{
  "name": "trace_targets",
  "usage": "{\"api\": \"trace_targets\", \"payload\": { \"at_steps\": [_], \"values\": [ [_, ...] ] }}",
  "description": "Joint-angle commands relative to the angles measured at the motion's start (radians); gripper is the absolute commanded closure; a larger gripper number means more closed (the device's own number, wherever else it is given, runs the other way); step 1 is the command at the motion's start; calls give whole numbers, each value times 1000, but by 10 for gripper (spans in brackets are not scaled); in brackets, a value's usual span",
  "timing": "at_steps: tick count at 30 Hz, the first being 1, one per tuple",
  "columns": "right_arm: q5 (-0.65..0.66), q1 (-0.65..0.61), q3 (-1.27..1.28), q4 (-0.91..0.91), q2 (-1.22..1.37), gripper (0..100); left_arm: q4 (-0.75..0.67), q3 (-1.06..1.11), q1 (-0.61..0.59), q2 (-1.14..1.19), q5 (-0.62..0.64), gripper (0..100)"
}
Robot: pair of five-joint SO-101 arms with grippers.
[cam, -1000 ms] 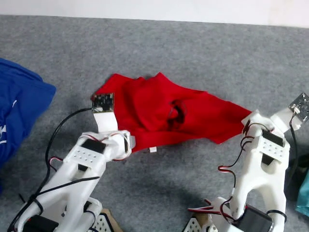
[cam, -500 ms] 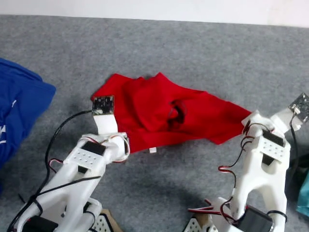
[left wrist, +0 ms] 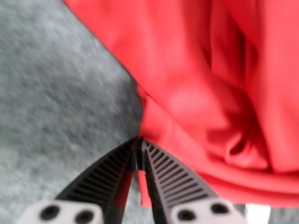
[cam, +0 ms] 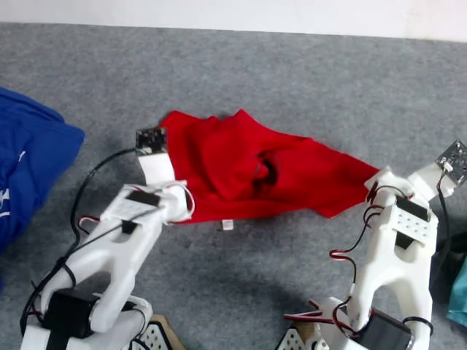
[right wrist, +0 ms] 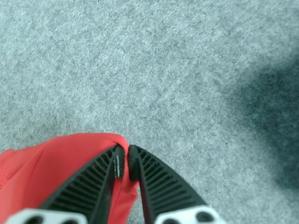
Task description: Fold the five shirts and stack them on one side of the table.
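Observation:
A red shirt (cam: 252, 168) lies crumpled across the middle of the grey table. My left gripper (left wrist: 140, 151) is shut on the red shirt (left wrist: 210, 93), pinching its edge at the shirt's left front side. In the high view the left arm (cam: 139, 219) stands over that edge. My right gripper (right wrist: 125, 161) is shut on the red shirt (right wrist: 56, 172) at its right tip, beside the right arm (cam: 401, 219). A blue shirt (cam: 29, 168) lies in a heap at the table's left edge.
A white tag (cam: 227, 225) pokes out under the red shirt's front edge. A teal cloth (cam: 460, 292) shows at the right edge. Bare grey felt (cam: 292, 73) stretches behind the red shirt up to the far white edge.
My left arm has swung to the left and slightly back, pulling the red shirt's left front edge with it. The right arm has kept still.

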Motion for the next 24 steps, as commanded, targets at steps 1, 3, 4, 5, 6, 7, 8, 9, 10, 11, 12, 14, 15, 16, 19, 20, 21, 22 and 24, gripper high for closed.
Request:
{"api": "trace_targets", "payload": {
  "at_steps": [1, 3, 4, 5, 6, 7, 8, 9, 10, 11, 12, 14, 15, 16, 19, 20, 21, 22, 24],
  "values": [
    [15, -10, -19, 7, -30, 991, -12, -94, -70, -4, 6, 994],
    [15, -10, -19, 7, -30, 991, -12, -127, -97, -13, 8, 994],
    [15, -10, -19, 7, -30, 991, -12, -147, -119, -16, 8, 994],
    [15, -10, -19, 7, -30, 991, -12, -170, -145, -19, 9, 994],
    [15, -10, -19, 7, -30, 991, -14, -194, -170, -19, 9, 994],
    [15, -10, -19, 7, -30, 991, -14, -219, -196, -15, 12, 994],
    [15, -13, -19, 7, -30, 991, -14, -242, -219, -12, 26, 994],
    [15, -18, -19, 7, -30, 991, -17, -262, -239, -12, 52, 994],
    [15, -21, -19, 7, -28, 991, -17, -275, -257, -12, 78, 994],
    [15, -27, -19, 7, -28, 991, -17, -292, -274, -12, 98, 994],
    [15, -28, -19, 7, -28, 991, -17, -309, -283, -12, 110, 994],
    [15, -30, -19, 7, -27, 991, -18, -326, -286, -10, 112, 994],
    [15, -30, -19, 7, -27, 991, -18, -326, -280, -10, 112, 994],
    [15, -30, -19, 7, -25, 991, -18, -323, -271, -10, 112, 993],
    [17, -30, -18, 7, -24, 991, -18, -280, -254, -10, 110, 992],
    [17, -30, -18, 7, -24, 991, -14, -266, -254, -12, 110, 992],
    [17, -30, -18, 7, -24, 991, -11, -252, -252, -15, 110, 987],
    [17, -30, -18, 7, -22, 991, -3, -232, -252, -18, 110, 970],
    [17, -31, -18, 7, -22, 991, 51, -202, -252, -21, 109, 889]
  ]
}}
